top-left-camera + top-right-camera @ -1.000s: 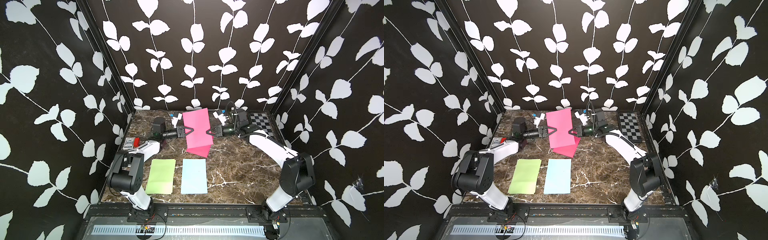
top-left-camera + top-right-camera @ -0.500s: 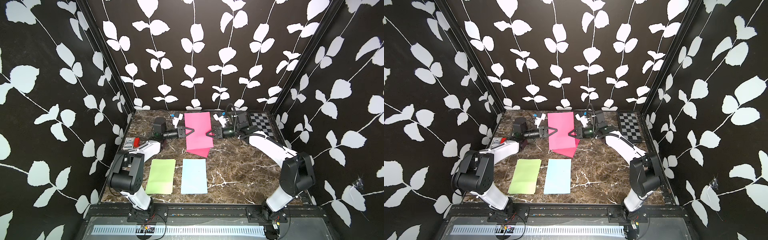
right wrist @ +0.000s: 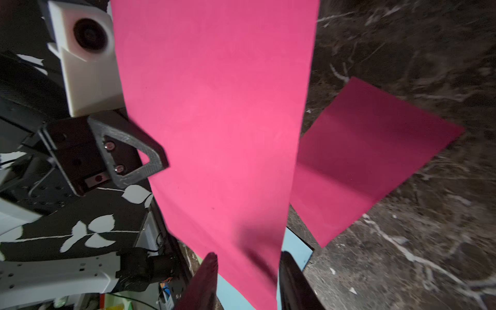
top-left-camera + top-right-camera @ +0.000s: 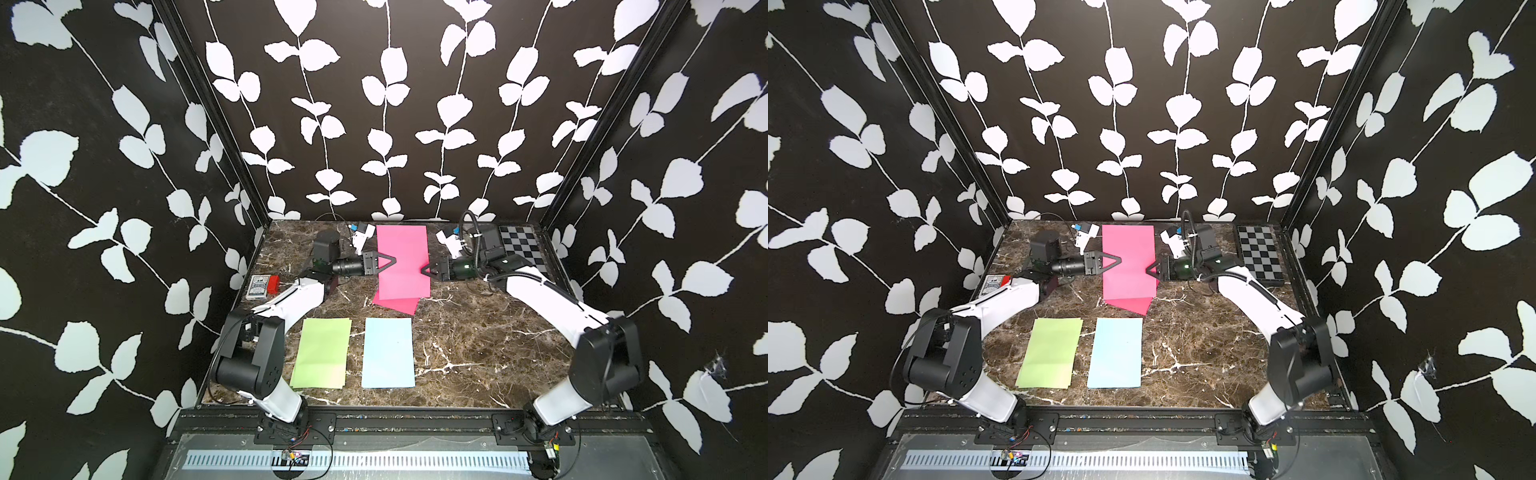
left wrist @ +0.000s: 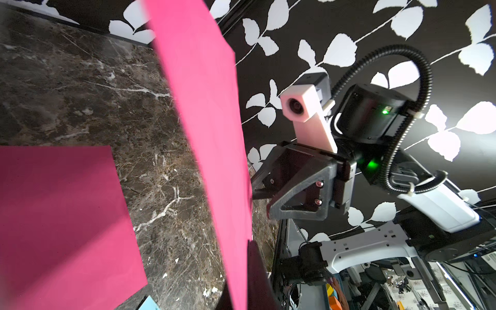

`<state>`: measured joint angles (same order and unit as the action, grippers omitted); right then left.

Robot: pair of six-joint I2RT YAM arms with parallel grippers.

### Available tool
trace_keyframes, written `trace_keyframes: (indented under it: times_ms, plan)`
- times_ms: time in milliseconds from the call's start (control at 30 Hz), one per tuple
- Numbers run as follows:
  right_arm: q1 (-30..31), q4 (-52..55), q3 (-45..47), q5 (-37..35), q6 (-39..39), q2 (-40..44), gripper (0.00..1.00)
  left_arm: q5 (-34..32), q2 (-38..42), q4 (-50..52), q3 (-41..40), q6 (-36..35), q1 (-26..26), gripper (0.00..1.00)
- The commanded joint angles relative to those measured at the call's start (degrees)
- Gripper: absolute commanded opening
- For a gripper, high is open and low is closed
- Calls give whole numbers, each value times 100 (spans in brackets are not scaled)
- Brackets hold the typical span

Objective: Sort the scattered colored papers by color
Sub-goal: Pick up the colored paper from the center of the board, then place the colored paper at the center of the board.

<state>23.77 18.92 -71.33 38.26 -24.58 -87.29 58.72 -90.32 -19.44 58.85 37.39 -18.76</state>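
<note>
A magenta pink paper [image 4: 402, 257] hangs above the back middle of the table, and both top views show it. My left gripper [image 4: 394, 261] is shut on the sheet's left edge [image 5: 212, 128]. At the opposite edge my right gripper [image 4: 422, 269] stands open. The sheet [image 3: 220, 120] passes between the right gripper's parted fingers [image 3: 205, 279] with a gap on each side. Below lies a second pink paper [image 4: 400, 306], flat on the marble, also seen in the right wrist view [image 3: 370, 161]. Nearer the front lie a light green paper [image 4: 322, 353] and a light blue paper [image 4: 388, 353], side by side.
A black-and-grey checkerboard [image 4: 520, 249] lies in the back right corner. A small card box with a red block [image 4: 264, 285] sits at the left edge. Leaf-patterned walls close three sides of the marble table [image 4: 478, 345].
My right gripper's jaws have parted from the pink sheet's edge. The left gripper has closed fully on it. The lifted sheet has shifted to the right and hangs squarer.
</note>
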Motion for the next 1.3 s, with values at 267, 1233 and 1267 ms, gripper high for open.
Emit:
trace_keyframes:
  times_ms: [267,1233,1267]
  plan:
    - [-54,858,1064,-2938,291,2478,59,-1167,-219,53,662,190,-1214,0]
    - [-66,100,2417,-2773,-522,3526,64,-4808,-1985,1059,316,2453,-4069,0]
    - [-74,82,2434,-2755,-533,3525,64,-4821,-1967,1127,301,2429,-4095,0]
